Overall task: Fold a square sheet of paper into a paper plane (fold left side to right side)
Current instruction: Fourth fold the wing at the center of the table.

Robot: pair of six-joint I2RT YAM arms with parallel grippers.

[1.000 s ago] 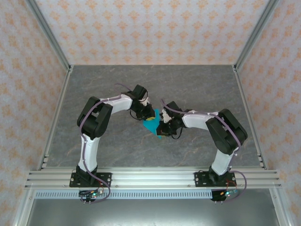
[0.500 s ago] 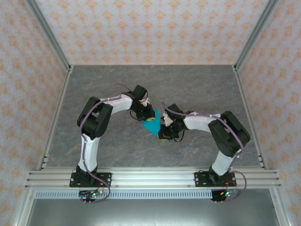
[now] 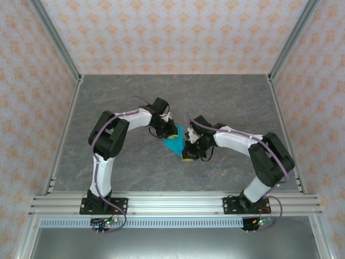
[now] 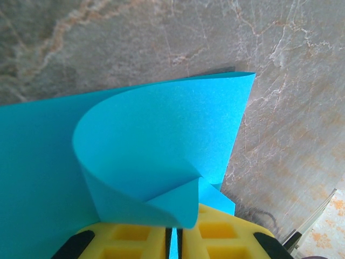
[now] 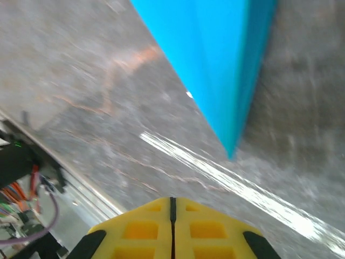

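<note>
L fingers [image 4: 135, 240]: yellow pads slightly apart w/ a thin strip of the sheet of paper [image 4: 161, 140] showing through the gap between them, so they don't pinch the paper. In the L wrist view the cyan sheet curls up from the pads in a loose roll. One flap bends over toward the cam, and its top edge ends in a sharp corner at upper R. A small folded corner sits just above the pads. The rest of the sheet runs off the L side of that view, over the grey marbled counter [image 4: 302, 81].

R fingers [image 5: 140, 232]: yellow pads shut tight on each other, nothing between them. They sit apart from the paper. A narrow pointed tip of the sheet points down toward them, w/ bare counter between tip and pads. That view is blurred, so whether the pads touch the counter can't be told.

Top cam: the sheet lies near the counter's middle, between the two wrists, approx a wedge w/ its point toward the near R. L fingers [image 3: 167, 131] are at its far-L edge, R fingers [image 3: 187, 157] just beside its near tip. Both arms bend inward, elbows out.
</note>
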